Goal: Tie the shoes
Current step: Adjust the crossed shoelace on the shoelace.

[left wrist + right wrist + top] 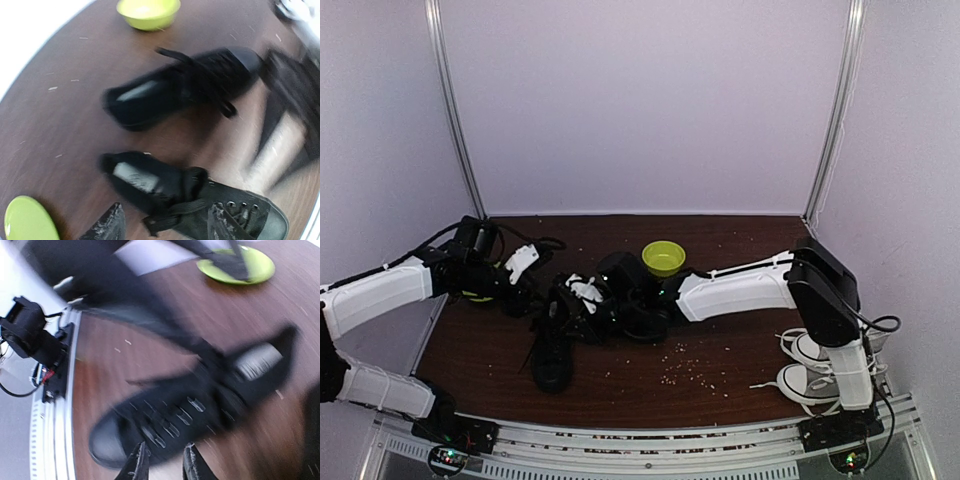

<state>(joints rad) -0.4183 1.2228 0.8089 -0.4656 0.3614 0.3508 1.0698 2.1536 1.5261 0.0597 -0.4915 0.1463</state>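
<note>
Evidently, the shoes (pixel 552 360) were laid close together at mid-table (pixel 730 345), laces loose, within reach of both arms. The left gripper (pixel 165 225) was held wide above one shoe's laces. The right gripper (pixel 162 466) was parted narrowly over a shoe's eyelets, nothing gripped, presumably readied for lace pickup.

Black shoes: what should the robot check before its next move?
1. Left gripper open and empty: ok.
2. Right gripper fingers apart: ok.
3. Right wrist view sharp enough to aim: not ok, it is blurred.
4. Near shoe tied: not ok, a loose lace lies between the left gripper's fingers.
5. Far shoe tied: not ok, its lace ends hang loose.
6. Green bowl apart from both shoes on the table: ok.
</note>
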